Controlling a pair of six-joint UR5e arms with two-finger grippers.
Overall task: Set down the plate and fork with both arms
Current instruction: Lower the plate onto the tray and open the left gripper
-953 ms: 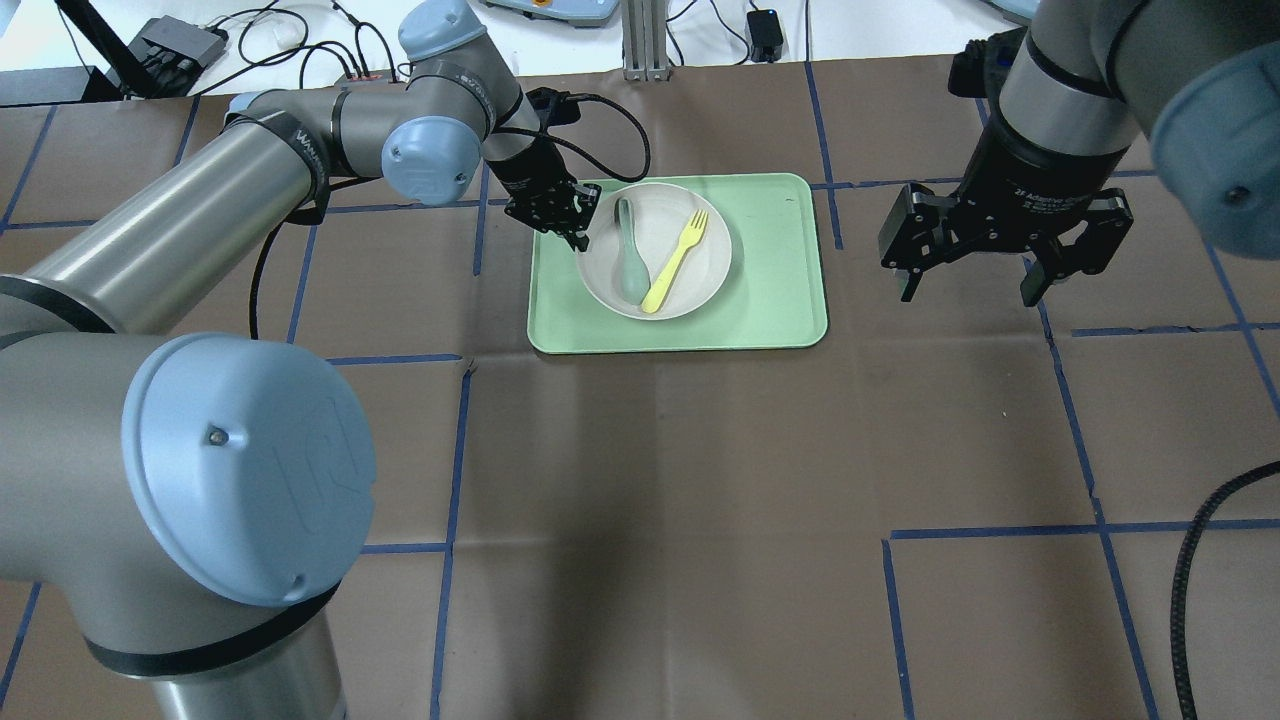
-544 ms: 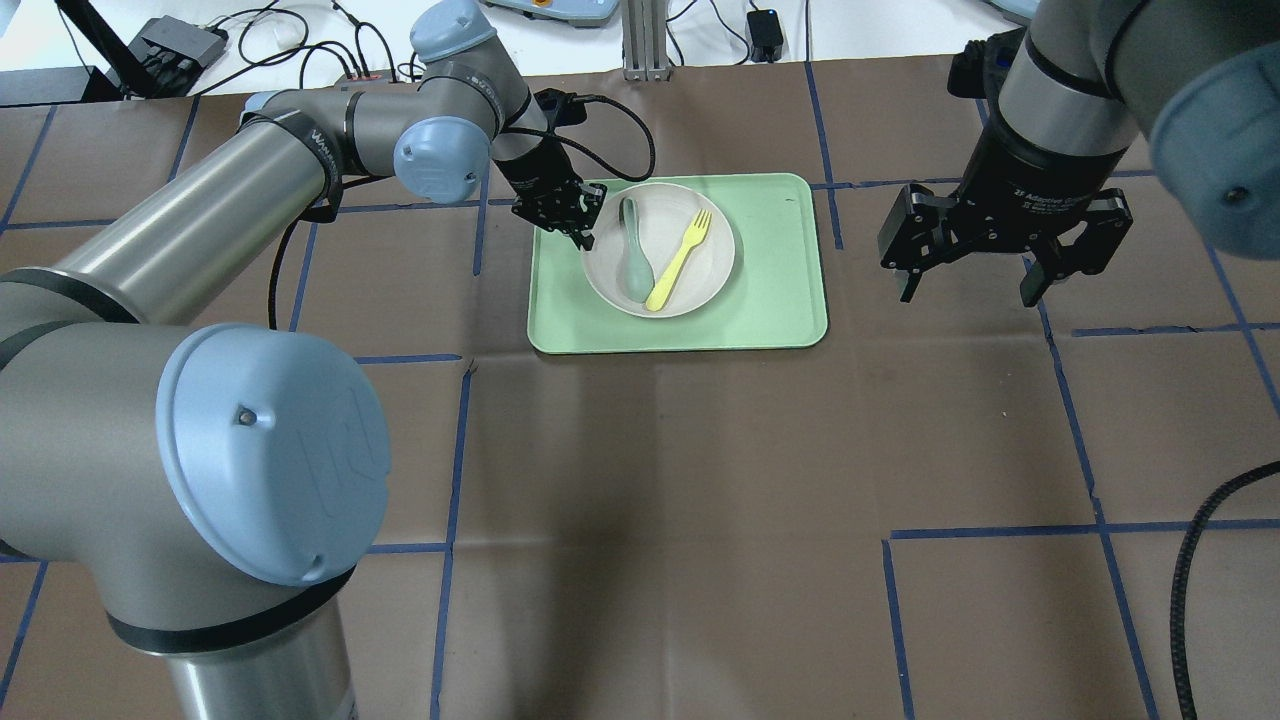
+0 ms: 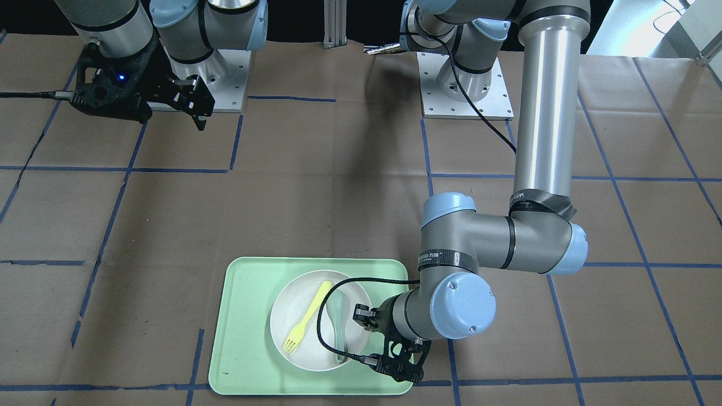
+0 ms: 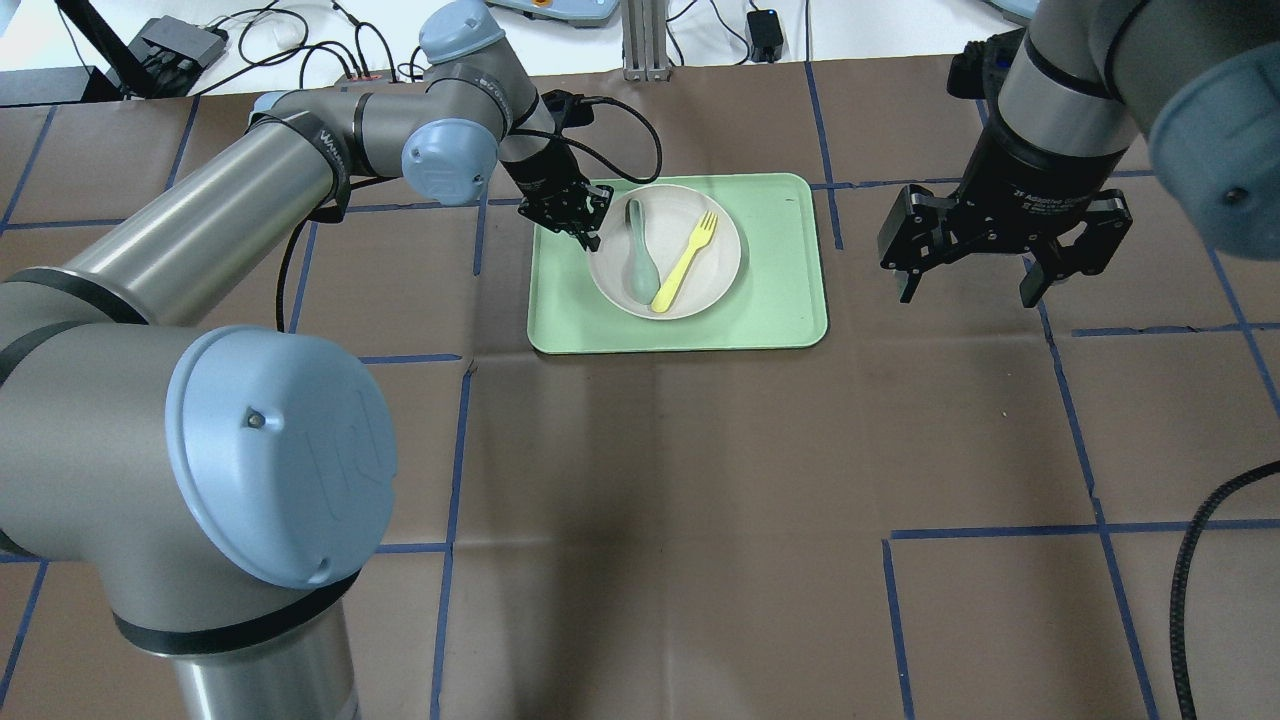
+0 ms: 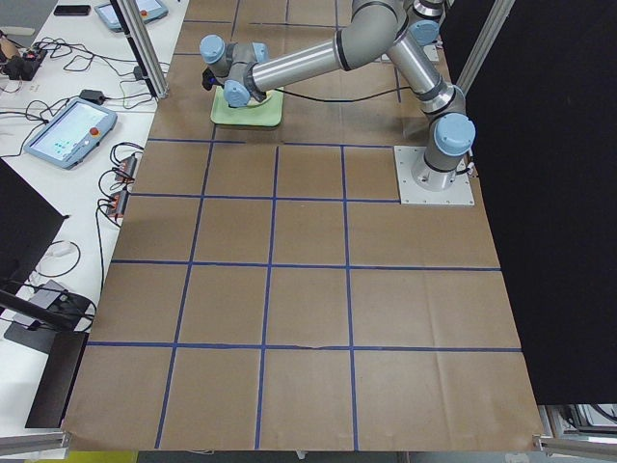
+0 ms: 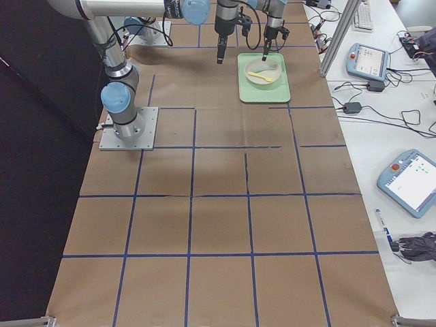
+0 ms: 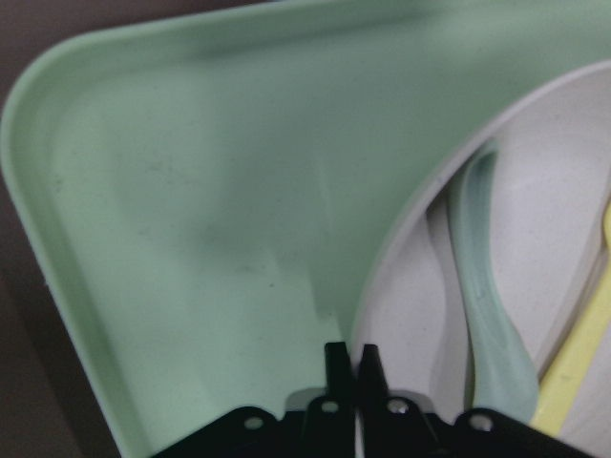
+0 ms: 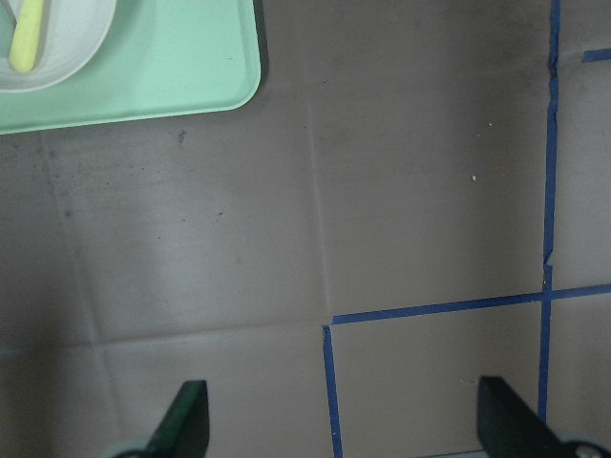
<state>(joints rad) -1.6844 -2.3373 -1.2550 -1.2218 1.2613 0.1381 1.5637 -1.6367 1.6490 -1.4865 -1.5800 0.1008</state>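
Apparently plate (image 7: 558,181) pinched (blurry close-up), left end effector (image 7: 353,361) partly cropped.

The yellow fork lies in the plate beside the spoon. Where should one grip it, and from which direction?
I would grip the fork at its upper handle, just below the tines, from straight above, jaws across its narrow width. It lies flat in the plate, and its handle end nearly meets the spoon, while the upper handle is free. The right tool is open.

light: bright, even | shadows: soft | left wrist view: blurred | glare: mild
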